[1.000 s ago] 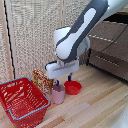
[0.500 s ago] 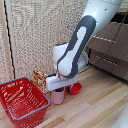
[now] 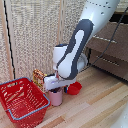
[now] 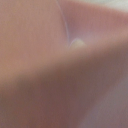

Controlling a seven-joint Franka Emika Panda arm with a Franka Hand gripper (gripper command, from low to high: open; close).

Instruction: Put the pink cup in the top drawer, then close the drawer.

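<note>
The pale pink cup (image 3: 56,97) stands upright on the wooden floor, between the red wire basket and a low red bowl. The white arm reaches down over it, and my gripper (image 3: 55,88) sits right at the cup's rim, one finger inside it and the other between the cup and the bowl. The wrist view is filled with blurred pink from the cup (image 4: 64,75), so the jaws cannot be read there. The dark brown dresser (image 3: 111,56) stands at the exterior view's right, with a thin silver handle showing.
A red wire basket (image 3: 20,100) stands close to the cup on the exterior view's left. A low red bowl (image 3: 74,88) lies just beyond the cup on the exterior view's right. A patterned packet (image 3: 39,78) leans against the woven wall panel behind.
The arm has come down and nearer, bringing the gripper onto the top of the pink cup. The cup has shifted slightly left and nearer; the bowl and basket have stayed where they were.
</note>
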